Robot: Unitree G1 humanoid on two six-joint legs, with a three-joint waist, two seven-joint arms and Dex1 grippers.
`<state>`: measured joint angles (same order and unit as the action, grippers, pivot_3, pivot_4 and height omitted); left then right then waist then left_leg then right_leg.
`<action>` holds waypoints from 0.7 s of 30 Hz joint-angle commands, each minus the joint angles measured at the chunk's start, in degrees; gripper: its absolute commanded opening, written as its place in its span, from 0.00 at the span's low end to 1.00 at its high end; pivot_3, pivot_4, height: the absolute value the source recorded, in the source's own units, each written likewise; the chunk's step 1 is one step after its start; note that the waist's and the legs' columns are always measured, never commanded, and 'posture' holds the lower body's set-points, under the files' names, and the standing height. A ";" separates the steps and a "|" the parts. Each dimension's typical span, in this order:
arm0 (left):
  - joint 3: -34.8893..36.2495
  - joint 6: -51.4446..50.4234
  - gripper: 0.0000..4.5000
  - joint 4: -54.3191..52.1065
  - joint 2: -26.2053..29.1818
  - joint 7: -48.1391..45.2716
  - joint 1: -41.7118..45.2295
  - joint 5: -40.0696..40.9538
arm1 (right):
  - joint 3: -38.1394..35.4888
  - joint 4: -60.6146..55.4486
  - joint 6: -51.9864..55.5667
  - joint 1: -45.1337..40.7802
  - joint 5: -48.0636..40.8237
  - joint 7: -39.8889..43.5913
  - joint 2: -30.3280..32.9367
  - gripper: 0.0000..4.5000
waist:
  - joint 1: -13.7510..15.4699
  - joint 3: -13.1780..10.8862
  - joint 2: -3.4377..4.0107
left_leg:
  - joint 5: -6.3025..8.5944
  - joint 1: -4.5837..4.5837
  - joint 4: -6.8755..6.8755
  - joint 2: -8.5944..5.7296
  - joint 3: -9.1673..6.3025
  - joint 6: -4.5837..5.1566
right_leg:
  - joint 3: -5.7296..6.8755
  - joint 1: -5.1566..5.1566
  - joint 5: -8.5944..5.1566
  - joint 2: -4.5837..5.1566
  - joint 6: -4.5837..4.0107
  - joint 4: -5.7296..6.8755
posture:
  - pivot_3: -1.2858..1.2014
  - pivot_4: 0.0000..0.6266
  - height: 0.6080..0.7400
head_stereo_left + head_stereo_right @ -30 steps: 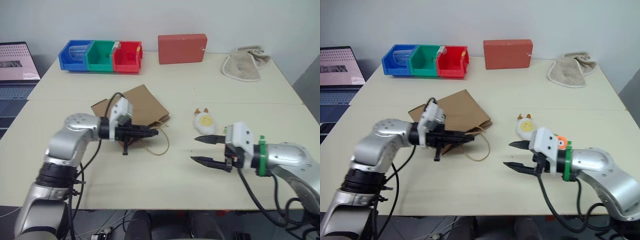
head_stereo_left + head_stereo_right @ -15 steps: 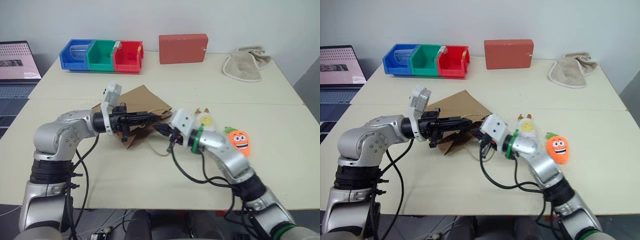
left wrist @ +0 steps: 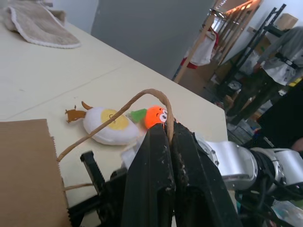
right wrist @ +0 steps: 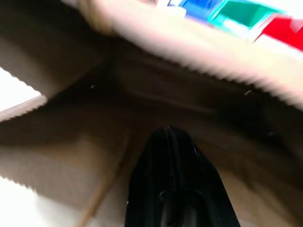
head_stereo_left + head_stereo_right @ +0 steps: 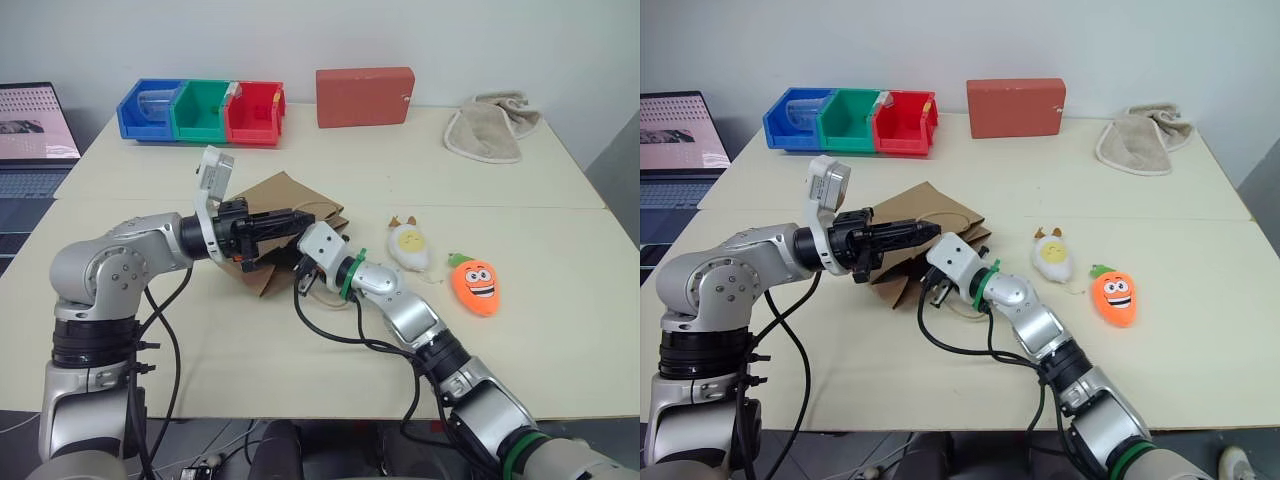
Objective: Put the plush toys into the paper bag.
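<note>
"Paper bag point(image 5: 283, 198), where?"

"Lay just left of the frame's centre on the bench point(image 5: 560, 340), mouth towards lower right. Near edge lifted off the surface."

"Lifted by what?"

"By the left hand point(image 3: 168, 126), pressed together on the bag's looped handle point(image 3: 144, 93) and pinching it."

"Changed since a second ago?"

"Plenty. Found the right hand point(image 4: 168, 132) spread wide then, low at the right of the frame, near the egg toy point(image 5: 410, 243). Swung since to the centre, snapped shut on nothing, and pushed its tip in at the bag's mouth, under the raised paper. Also raised the handle a little higher on the left side, so opened the mouth somewhat."

"And the toys?"

"Left untouched. Saw the egg toy right of centre and the carrot toy point(image 5: 478, 283) further right and a little lower, both on bare bench, well apart from the bag's mouth."

"Meaning for the task?"

"Probably still opening the bag: held up by one handle, pried from inside with the closed fingers. Nothing bagged so far. Judged the mouth too narrow yet to take a toy."
</note>
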<state>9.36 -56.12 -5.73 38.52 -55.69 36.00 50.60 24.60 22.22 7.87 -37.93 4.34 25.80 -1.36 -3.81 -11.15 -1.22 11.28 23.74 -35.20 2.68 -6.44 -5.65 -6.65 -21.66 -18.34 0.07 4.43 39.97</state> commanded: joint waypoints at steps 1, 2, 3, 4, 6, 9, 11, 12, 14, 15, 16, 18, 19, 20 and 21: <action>4.24 2.13 0.00 -0.30 1.23 1.78 3.68 0.71 | -0.97 1.73 2.23 -0.93 0.99 -1.46 -1.53 0.00 | 0.04 0.00 0.00 | 0.00 0.00 0.00 0.00 0.00 0.00 | 0.00 0.00 0.00 0.00 0.00 0.01 | 0.52 0.24 1.00; 4.96 2.80 0.00 0.40 1.34 2.37 4.84 0.51 | -1.26 2.12 3.03 -0.76 0.92 -1.61 -1.92 0.00 | 0.05 0.00 0.00 | -0.01 0.00 0.00 0.00 -0.01 -0.01 | 0.01 0.00 0.00 0.00 0.00 0.01 | 0.52 0.24 1.00; 6.15 3.06 0.00 1.27 1.31 3.11 6.60 1.07 | -1.39 2.47 3.62 -0.65 1.14 -1.75 -2.17 0.00 | 0.03 0.00 -0.01 | -0.02 0.00 0.00 0.00 -0.02 -0.04 | 0.02 -0.01 0.00 -0.01 0.00 0.01 | 0.52 0.24 1.00; 6.54 3.85 0.00 1.59 1.87 2.89 7.93 0.78 | -1.56 2.68 4.04 -0.61 1.29 -1.83 -2.40 0.00 | 0.03 -0.01 -0.01 | -0.04 0.01 0.00 0.00 -0.03 -0.06 | 0.02 -0.03 0.00 -0.01 0.00 0.01 | 0.52 0.24 1.00; 7.33 5.39 0.00 2.96 3.18 2.46 11.55 0.06 | -1.72 3.13 4.50 -0.77 1.53 -1.95 -2.78 0.00 | -0.10 0.00 -0.01 | -0.05 0.03 0.01 0.00 -0.03 -0.08 | 0.02 -0.05 0.00 -0.01 0.00 0.01 | 0.52 0.24 1.00; 7.58 6.95 0.00 4.53 4.20 1.97 14.58 -0.51 | -1.69 3.48 4.65 -0.99 1.76 -2.07 -3.16 0.00 | -0.27 0.00 -0.01 | -0.05 0.02 0.09 0.00 -0.01 -0.09 | 0.02 -0.06 0.00 0.00 0.00 -0.01 | 0.52 0.24 1.00; 6.97 8.72 0.00 5.14 4.69 1.29 15.54 -1.81 | -1.83 4.05 4.71 -1.33 1.78 -2.38 -3.55 0.00 | -0.38 0.00 0.00 | -0.05 0.02 0.11 0.00 -0.01 -0.09 | 0.03 -0.07 0.00 0.00 0.00 -0.01 | 0.52 0.24 1.00; 6.58 9.48 0.00 5.33 4.84 1.01 15.76 -2.49 | -1.95 4.34 4.77 -1.49 1.71 -2.51 -3.72 0.00 | -0.51 0.00 -0.01 | -0.05 0.02 0.11 0.00 -0.01 -0.09 | 0.03 -0.08 0.00 0.00 0.00 0.00 | 0.52 0.24 1.00; 5.96 10.35 0.00 5.29 4.56 0.52 15.28 -3.29 | -2.56 5.10 4.60 -2.09 1.45 -3.09 -4.22 0.00 | -0.75 0.00 -0.01 | -0.05 0.02 0.11 0.00 -0.01 -0.09 | 0.02 -0.08 0.00 -0.01 0.00 0.00 | 0.52 0.24 1.00; 5.89 10.50 0.00 5.32 4.34 0.38 15.13 -3.43 | -2.82 5.36 4.43 -2.29 1.38 -3.27 -4.41 0.00 | -0.78 -0.01 -0.01 | -0.05 0.03 0.11 0.00 -0.01 -0.10 | 0.03 -0.08 0.00 0.00 0.00 0.00 | 0.52 0.24 1.00; 5.84 10.62 0.00 5.36 4.21 0.28 15.05 -3.53 | -3.01 5.56 4.30 -2.41 1.34 -3.37 -4.53 0.00 | -0.80 -0.01 -0.01 | -0.05 0.03 0.12 0.00 -0.01 -0.10 | 0.02 -0.08 0.00 0.00 0.00 0.00 | 0.52 0.24 1.00; 5.04 11.24 0.00 5.03 4.02 -0.20 13.97 -4.20 | -3.68 5.38 4.01 -2.53 0.77 -3.21 -4.92 0.00 | -0.85 -0.01 0.00 | -0.05 0.04 0.12 0.00 -0.02 -0.10 | 0.02 -0.10 0.00 0.00 0.00 0.00 | 0.52 0.24 1.00; 3.92 11.87 0.00 4.21 4.17 -1.11 12.41 -5.03 | -4.27 4.38 3.61 -2.55 0.04 -2.79 -5.22 0.00 | -0.92 -0.01 0.00 | -0.05 0.04 0.13 0.00 -0.01 -0.10 | 0.02 -0.10 0.00 0.00 0.00 0.00 | 0.52 0.24 1.00; 3.23 11.86 0.00 3.30 3.90 -1.61 10.93 -5.11 | -4.99 2.26 3.95 -2.43 -0.68 -2.40 -5.21 0.00 | -0.99 -0.01 0.00 | -0.05 0.04 0.13 0.00 -0.01 -0.10 | 0.02 -0.10 0.00 0.00 0.00 -0.01 | 0.52 0.24 1.00; 2.85 11.81 0.00 2.68 3.69 -1.92 9.98 -5.10 | -5.47 0.75 4.24 -2.32 -1.09 -2.12 -5.18 0.00 | -1.02 -0.01 0.01 | -0.05 0.03 0.15 0.00 0.00 -0.10 | 0.01 -0.10 0.00 0.00 0.00 0.00 | 0.52 0.24 1.00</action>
<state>12.82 -45.50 -0.76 42.04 -56.45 46.80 45.72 20.76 27.03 12.39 -39.36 4.81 23.38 -5.71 -4.84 -11.16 -1.21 11.23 23.78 -35.04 2.68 -6.44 -5.74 -6.65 -21.77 -18.34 0.07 4.43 39.98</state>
